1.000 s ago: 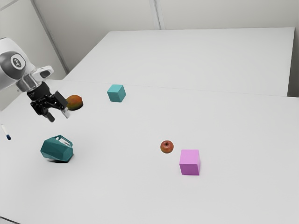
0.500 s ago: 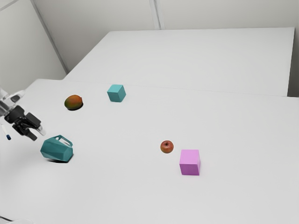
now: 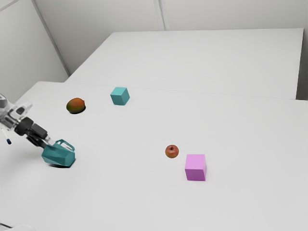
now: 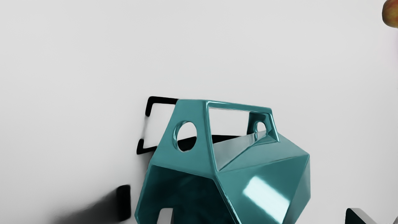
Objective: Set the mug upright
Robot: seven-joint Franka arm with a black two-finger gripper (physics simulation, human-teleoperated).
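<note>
Mug (image 3: 58,157) tipped over beside the released pincer (image 3: 44,143)
The mug is borne on its side by the bench (image 3: 120,192); the pincer's fingers (image 4: 165,217) are spread wide, one seen against its mouth, the other past its wall.

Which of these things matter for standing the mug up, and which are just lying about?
Part of the job:
- teal faceted mug, on its side
- black two-finger gripper, open, at the mug

Just lying about:
- orange-green mango
- teal cube
- red apple
- pink cube
- blue-tipped white stick
</note>
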